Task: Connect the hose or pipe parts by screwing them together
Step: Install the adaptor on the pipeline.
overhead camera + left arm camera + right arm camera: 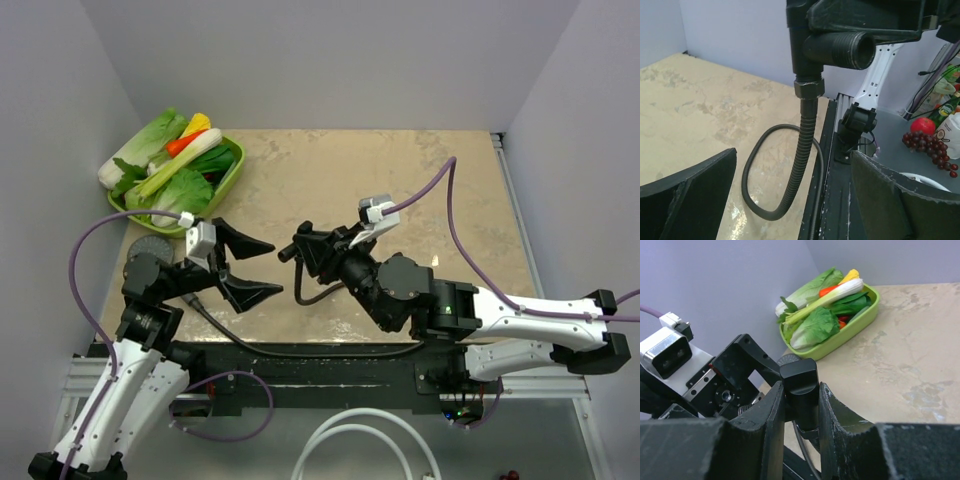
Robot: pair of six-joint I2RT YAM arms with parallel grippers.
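My right gripper (303, 250) (801, 405) is shut on the small black T-shaped fitting (296, 250) (832, 46) (800, 382) and holds it above the table. The dark-brown hose (300, 297) (802, 150) hangs from the fitting's lower port, its nut (808, 88) up against it. From there it loops on the table and runs left along the front edge. The fitting's threaded side port faces my left gripper (247, 268) (792, 200), which stands wide open and holds nothing, just left of the fitting. The grey shower-head disc (150, 245) (788, 359) lies partly hidden under the left arm.
A green tray (232, 178) (860, 322) of vegetables sits at the back left of the table. A black rail (330, 365) runs along the front edge, with a white looped tube (360, 440) below it. Grapes (930, 145) and a red fruit (924, 125) lie off to the side.
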